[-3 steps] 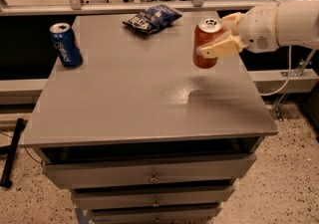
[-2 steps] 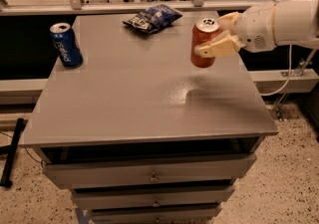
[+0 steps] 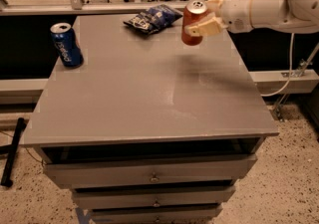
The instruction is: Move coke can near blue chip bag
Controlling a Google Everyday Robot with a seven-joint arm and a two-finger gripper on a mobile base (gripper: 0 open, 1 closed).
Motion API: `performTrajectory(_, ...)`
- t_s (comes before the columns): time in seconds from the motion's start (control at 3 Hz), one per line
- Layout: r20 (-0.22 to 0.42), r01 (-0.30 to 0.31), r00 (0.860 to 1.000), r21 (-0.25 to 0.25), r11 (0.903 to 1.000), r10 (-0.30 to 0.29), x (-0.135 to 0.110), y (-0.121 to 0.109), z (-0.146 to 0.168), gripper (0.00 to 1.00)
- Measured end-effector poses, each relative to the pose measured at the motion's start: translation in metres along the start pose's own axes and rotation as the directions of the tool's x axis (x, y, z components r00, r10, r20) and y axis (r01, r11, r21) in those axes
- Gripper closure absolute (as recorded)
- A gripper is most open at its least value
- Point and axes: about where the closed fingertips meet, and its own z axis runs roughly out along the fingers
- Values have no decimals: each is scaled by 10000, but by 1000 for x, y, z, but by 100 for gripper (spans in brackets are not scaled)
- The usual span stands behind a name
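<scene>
Grey table (image 3: pixel 149 113) with drawers fills centre of frame. White arm (image 3: pixel 271 6) enters from upper right and reaches left over table's far right part. Bag (image 3: pixel 152 17) lies flat at upper centre, by table's far edge. Pepsi can (image 3: pixel 66 45) stands upright at upper left, near left edge. Coke can (image 3: pixel 192 23) upright, raised off tabletop, just right of bag, not touching it; shadow on surface below. Gripper (image 3: pixel 202 19) at upper centre-right, fingers (image 3: pixel 205 27) clamped on coke can's sides.
</scene>
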Motion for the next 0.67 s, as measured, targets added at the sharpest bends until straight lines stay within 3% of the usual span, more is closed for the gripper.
performTrajectory(0.33, 259, 70, 9996, -78, 9999, -68, 12, -41, 52, 100)
performTrajectory(0.67, 414, 212, 9989, 64, 9998, -215, 14, -72, 86, 100)
